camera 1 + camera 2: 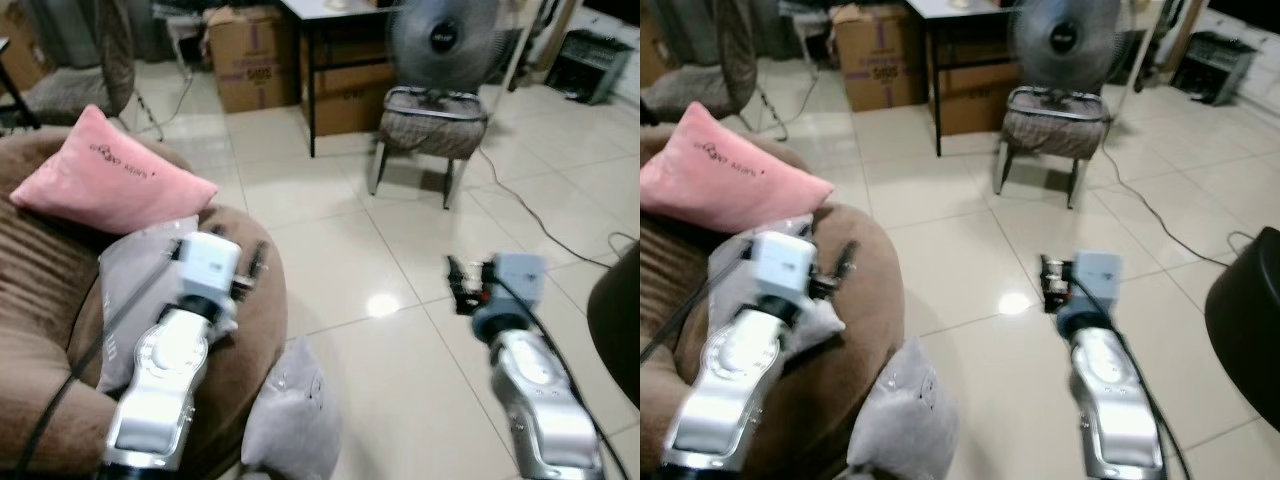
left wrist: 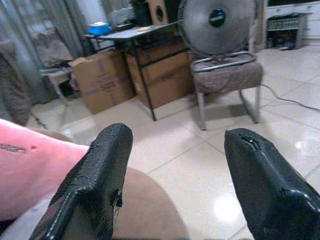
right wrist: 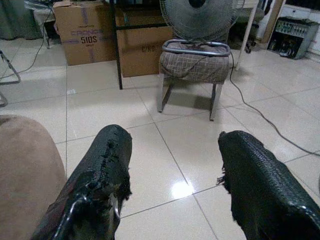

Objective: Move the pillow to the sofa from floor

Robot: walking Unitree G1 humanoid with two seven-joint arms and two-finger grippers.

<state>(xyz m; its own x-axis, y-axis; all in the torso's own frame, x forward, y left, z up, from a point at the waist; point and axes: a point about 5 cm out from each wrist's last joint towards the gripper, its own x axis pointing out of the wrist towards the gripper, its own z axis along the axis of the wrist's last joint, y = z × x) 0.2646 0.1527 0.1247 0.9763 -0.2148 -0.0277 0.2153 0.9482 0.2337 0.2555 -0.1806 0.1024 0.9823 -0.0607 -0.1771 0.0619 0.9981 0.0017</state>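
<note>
A grey pillow lies on the tiled floor, leaning against the front of the brown sofa. On the sofa rest a pink pillow and a second grey pillow, which lies partly under my left arm. My left gripper hovers over the sofa's arm, above the floor pillow, and the left wrist view shows its fingers spread open with nothing between them. My right gripper is held out over bare floor to the right of the floor pillow, open and empty, fingers apart.
A padded metal chair with a fan standing on its seat sits ahead. Cardboard boxes and a dark table line the back. A cable runs across the floor. A black object stands at the right edge.
</note>
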